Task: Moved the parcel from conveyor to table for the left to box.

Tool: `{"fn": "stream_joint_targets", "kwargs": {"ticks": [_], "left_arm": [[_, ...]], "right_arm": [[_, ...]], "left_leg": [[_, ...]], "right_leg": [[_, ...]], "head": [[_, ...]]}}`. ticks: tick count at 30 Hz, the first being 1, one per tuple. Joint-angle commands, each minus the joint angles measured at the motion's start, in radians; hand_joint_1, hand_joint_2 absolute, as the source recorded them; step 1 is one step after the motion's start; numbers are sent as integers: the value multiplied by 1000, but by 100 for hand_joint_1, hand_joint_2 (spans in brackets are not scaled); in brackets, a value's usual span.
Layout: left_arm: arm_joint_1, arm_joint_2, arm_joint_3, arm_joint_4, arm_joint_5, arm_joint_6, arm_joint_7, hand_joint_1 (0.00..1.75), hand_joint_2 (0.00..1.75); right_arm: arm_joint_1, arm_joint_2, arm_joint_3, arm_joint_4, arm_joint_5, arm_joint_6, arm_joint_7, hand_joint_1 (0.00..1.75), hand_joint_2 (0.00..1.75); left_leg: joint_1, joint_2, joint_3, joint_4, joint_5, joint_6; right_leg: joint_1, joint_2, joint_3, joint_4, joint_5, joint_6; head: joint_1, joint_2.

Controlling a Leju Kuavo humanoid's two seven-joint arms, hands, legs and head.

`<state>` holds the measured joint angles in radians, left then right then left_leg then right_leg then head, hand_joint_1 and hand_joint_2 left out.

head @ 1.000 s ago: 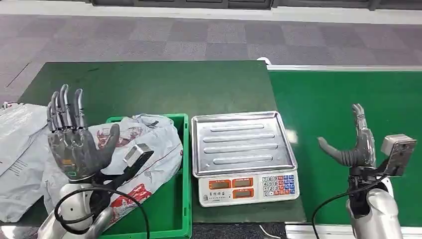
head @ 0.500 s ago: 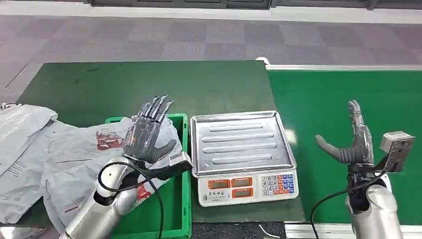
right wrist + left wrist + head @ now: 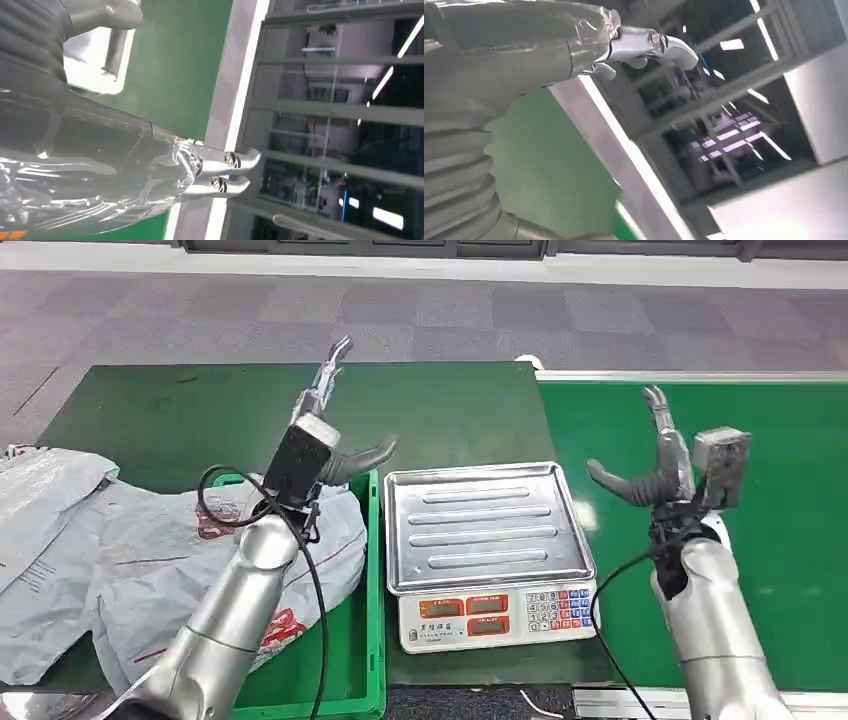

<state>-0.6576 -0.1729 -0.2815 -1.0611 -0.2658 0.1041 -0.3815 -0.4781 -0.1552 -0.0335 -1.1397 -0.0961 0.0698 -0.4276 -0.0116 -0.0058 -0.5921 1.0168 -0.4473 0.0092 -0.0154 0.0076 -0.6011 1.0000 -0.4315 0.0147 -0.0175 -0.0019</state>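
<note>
A grey plastic parcel [image 3: 160, 560] with red print lies half in the green box [image 3: 366, 640] and half over its left rim. My left hand [image 3: 330, 430] is raised above the box's far right corner, fingers spread and pointing up, holding nothing; its fingers [image 3: 644, 42] stretch out in the left wrist view. My right hand [image 3: 655, 465] is held upright over the green conveyor [image 3: 700, 440], just right of the scale, also spread and holding nothing. Its straight fingers [image 3: 220, 172] appear in the right wrist view.
A silver weighing scale [image 3: 485, 530] with a keypad stands between the box and the conveyor. More grey parcels [image 3: 35, 510] lie at the left on the dark green table [image 3: 300, 410]. Cables hang from both wrists.
My left hand has swung forward and to the right, from over the parcel to above the box's far corner. My right hand has risen and moved farther along the conveyor.
</note>
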Motion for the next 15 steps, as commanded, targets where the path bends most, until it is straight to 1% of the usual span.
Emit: {"fn": "stream_joint_targets", "kwargs": {"ticks": [1, 2, 3, 4, 6, 7, 9, 12, 13, 14, 15], "left_arm": [[-247, -156, -15, 472, 128, -97, -31, 0, 175], [-259, -172, -17, 502, 138, -101, -39, 0, 175], [-273, -176, -28, 534, 152, -93, -57, 0, 175], [-279, -176, -45, 549, 172, -86, -63, 0, 175], [-290, -176, -133, 585, 270, -35, -90, 0, 175], [-290, -176, -150, 591, 295, -20, -95, 0, 175], [-285, -176, -178, 624, 342, -10, -104, 0, 175], [-276, -176, -214, 669, 417, 32, -136, 0, 175], [-259, -176, -210, 675, 467, 45, -144, 0, 175], [-247, -176, -223, 692, 510, 53, -169, 0, 175], [-238, -176, -248, 709, 485, 88, -179, 0, 175]], "right_arm": [[-285, 150, 206, 368, 12, -64, -6, 0, 175], [-294, 160, 215, 378, 19, -78, -6, 0, 175], [-304, 164, 221, 398, 22, -87, -9, 0, 175], [-310, 166, 227, 411, 26, -95, -11, 0, 175], [-309, 175, 244, 443, 33, -111, -35, 0, 175], [-305, 178, 248, 448, 37, -116, -41, 0, 175], [-298, 195, 262, 473, 56, -148, -53, 0, 175], [-308, 210, 269, 522, 81, -166, -69, 0, 175], [-309, 217, 276, 536, 108, -194, -67, 0, 175], [-303, 225, 264, 540, 107, -179, -67, 0, 175], [-286, 231, 255, 523, 103, -178, -74, 0, 175]], "left_leg": [[1, 5, 1, 0, 0, -2], [1, 3, 0, 1, 0, -2], [2, 4, 0, 1, 0, -3], [1, 3, 0, 1, 1, -2], [2, 3, 1, 0, 1, -3], [1, 2, 1, 0, 1, -3], [2, 1, 1, 0, 1, -3], [2, 4, 3, -1, 1, -4], [1, 1, 1, -1, 1, -3], [2, 2, 2, -1, 1, -3], [1, 2, 1, -1, 1, -3]], "right_leg": [[1, 4, -1, 0, 2, -1], [1, 3, -1, 0, 1, 0], [2, 4, -1, 0, 2, -1], [1, 2, -1, 1, 2, -1], [2, 2, 0, -1, 2, -2], [1, 1, 0, 0, 2, -1], [2, 0, 1, -1, 1, -1], [2, 3, 1, -2, 2, -2], [1, 1, 0, 0, 1, -1], [2, 2, 0, -1, 2, -1], [1, 2, 0, -1, 1, -1]], "head": [[0, 0], [0, 0], [0, 0], [0, 0], [0, 0], [0, 0], [0, 0], [0, 0], [0, 0], [0, 0], [0, 0]]}}
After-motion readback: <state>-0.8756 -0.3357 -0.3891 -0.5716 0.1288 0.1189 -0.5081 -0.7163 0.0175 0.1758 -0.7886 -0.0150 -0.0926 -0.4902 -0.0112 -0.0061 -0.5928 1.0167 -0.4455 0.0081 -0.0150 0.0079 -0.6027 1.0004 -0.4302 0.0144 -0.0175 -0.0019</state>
